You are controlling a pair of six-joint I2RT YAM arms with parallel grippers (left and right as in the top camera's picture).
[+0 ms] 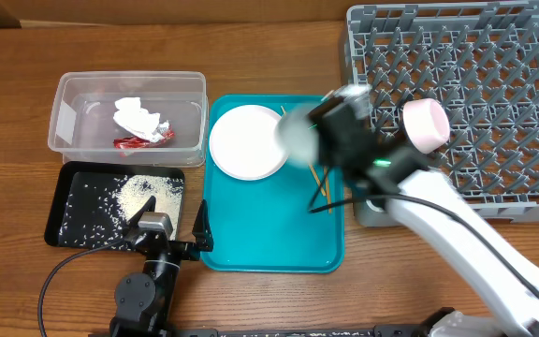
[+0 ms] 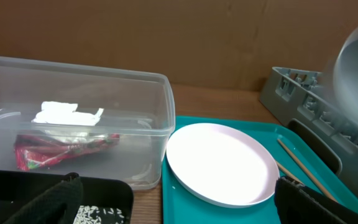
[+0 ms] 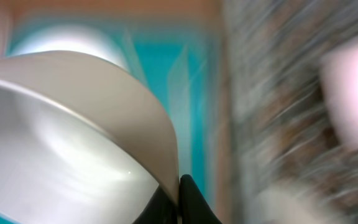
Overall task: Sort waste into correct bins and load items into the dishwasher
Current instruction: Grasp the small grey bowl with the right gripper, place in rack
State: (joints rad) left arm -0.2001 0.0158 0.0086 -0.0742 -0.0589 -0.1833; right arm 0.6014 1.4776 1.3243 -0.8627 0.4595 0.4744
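Bowl (image 1: 296, 139), blurred, is pinched at its rim by your right hand (image 1: 314, 126) above the teal tray (image 1: 269, 234), overlapping the plate's (image 1: 247, 140) right edge. Your left hand (image 1: 171, 225) rests spread wide, empty, at the tray's lower-left corner

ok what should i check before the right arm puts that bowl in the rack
1. bowl rim pinched in right end effector: ok
2. free pegs in dish rack beside the pink-bottomed bowl: ok
3. right wrist view sharp enough to aim: not ok, blurred
4. left end effector open, low by the black tray, off the path: ok
5. held bowl lifted clear of plate and chopsticks on teal tray: ok
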